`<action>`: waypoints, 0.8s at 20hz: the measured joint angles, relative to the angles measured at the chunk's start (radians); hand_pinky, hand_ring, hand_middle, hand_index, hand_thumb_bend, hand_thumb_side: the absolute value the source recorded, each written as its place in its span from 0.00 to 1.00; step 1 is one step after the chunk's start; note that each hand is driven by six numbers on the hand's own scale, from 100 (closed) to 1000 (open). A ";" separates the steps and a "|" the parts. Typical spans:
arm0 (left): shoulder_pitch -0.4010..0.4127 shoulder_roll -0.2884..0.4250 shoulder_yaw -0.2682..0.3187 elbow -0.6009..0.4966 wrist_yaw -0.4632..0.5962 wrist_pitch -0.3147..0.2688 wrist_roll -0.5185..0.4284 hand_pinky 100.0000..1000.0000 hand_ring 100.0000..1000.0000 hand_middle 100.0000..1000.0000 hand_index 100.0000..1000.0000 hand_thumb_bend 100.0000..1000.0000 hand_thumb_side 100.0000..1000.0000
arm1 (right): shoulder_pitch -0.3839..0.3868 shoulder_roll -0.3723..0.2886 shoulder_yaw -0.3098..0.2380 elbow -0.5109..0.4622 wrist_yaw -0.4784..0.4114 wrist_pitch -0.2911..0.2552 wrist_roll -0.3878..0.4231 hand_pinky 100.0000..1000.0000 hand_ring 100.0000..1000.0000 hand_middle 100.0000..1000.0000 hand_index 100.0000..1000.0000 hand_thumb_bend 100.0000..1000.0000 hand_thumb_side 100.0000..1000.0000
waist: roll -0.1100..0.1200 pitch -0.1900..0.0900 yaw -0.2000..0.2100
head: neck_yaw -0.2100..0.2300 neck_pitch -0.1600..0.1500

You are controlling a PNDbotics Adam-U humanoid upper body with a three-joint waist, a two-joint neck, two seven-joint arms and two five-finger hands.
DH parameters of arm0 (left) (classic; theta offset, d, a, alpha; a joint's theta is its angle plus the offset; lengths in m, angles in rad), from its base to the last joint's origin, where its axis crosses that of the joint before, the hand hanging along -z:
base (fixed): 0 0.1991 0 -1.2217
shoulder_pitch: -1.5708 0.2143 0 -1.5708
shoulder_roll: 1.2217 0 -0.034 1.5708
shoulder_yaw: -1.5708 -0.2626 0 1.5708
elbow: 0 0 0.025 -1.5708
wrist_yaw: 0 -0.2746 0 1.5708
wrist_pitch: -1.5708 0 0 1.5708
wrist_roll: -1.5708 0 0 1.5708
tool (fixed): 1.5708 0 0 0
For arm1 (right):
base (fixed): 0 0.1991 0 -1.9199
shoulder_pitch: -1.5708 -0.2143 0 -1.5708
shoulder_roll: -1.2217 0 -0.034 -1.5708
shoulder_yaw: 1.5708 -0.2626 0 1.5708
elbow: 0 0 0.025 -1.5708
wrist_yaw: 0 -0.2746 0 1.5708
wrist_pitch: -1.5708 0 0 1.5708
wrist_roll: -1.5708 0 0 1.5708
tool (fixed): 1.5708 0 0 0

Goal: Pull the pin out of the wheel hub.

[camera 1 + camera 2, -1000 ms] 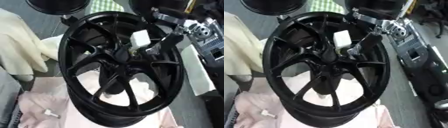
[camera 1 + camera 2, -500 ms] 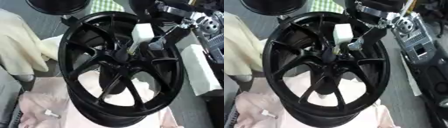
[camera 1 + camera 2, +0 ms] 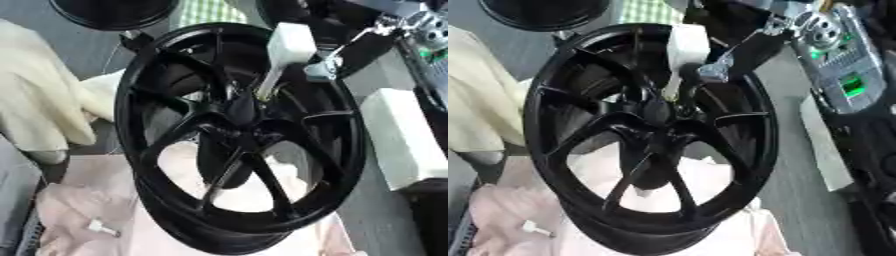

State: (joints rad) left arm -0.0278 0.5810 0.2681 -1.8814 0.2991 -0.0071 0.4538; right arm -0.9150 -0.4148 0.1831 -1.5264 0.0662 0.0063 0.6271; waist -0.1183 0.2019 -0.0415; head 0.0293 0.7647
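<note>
Nearest me, the black wheel hub [image 3: 236,145] stands tilted on pink cloth [image 3: 79,200]. From its centre the white pin [image 3: 282,55] runs up and away toward the far right, slim shaft down in the bore, blocky head outward. My right hand [image 3: 337,62] has its fingers closed on that head. I'd pull along that axis. My left hand isn't in view.
</note>
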 measured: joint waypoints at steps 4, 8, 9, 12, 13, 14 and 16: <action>-0.004 0.000 0.000 0.000 0.001 -0.002 -0.002 0.45 0.56 0.49 0.59 0.00 0.82 | -0.035 -0.048 -0.083 0.029 -0.094 0.084 -0.050 0.46 0.40 0.02 0.27 0.00 0.13 | 0.004 0.000 -0.001 | -0.005 0.000; -0.007 0.000 0.000 -0.001 0.003 -0.005 0.001 0.45 0.56 0.49 0.59 0.00 0.82 | -0.030 -0.124 -0.153 0.052 -0.191 0.151 -0.090 0.45 0.40 0.02 0.27 0.00 0.13 | 0.009 0.000 -0.006 | 0.005 0.000; -0.007 0.000 0.000 -0.001 0.003 -0.007 0.002 0.45 0.56 0.49 0.59 0.00 0.82 | -0.018 -0.151 -0.171 0.056 -0.211 0.163 -0.102 0.45 0.40 0.02 0.27 0.00 0.13 | 0.011 0.000 -0.007 | 0.010 0.000; -0.007 0.000 0.001 -0.006 0.003 -0.011 0.007 0.45 0.56 0.49 0.59 0.00 0.82 | 0.054 -0.251 -0.230 0.068 -0.258 0.177 -0.149 0.47 0.41 0.04 0.28 0.00 0.07 | 0.019 0.002 -0.009 | 0.027 0.000; -0.008 0.000 0.002 -0.007 0.003 -0.013 0.009 0.45 0.56 0.49 0.59 0.00 0.81 | 0.092 -0.289 -0.256 0.068 -0.263 0.169 -0.170 0.47 0.42 0.04 0.28 0.00 0.05 | 0.024 0.006 -0.010 | 0.034 0.000; -0.010 0.000 0.003 -0.009 0.003 -0.015 0.010 0.45 0.56 0.49 0.59 0.00 0.81 | 0.135 -0.325 -0.283 0.066 -0.263 0.155 -0.192 0.48 0.42 0.04 0.28 0.00 0.02 | 0.030 0.012 -0.010 | 0.041 0.000; -0.012 0.000 0.007 -0.014 0.003 -0.019 0.015 0.45 0.56 0.49 0.59 0.00 0.81 | 0.230 -0.379 -0.341 0.048 -0.258 0.118 -0.240 0.50 0.43 0.04 0.28 0.02 0.00 | 0.043 0.023 -0.010 | 0.054 0.000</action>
State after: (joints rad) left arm -0.0400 0.5810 0.2753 -1.8957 0.3017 -0.0263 0.4685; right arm -0.6845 -0.7936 -0.1583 -1.4780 -0.1917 0.1239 0.3876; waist -0.0756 0.2248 -0.0517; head 0.0830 0.7648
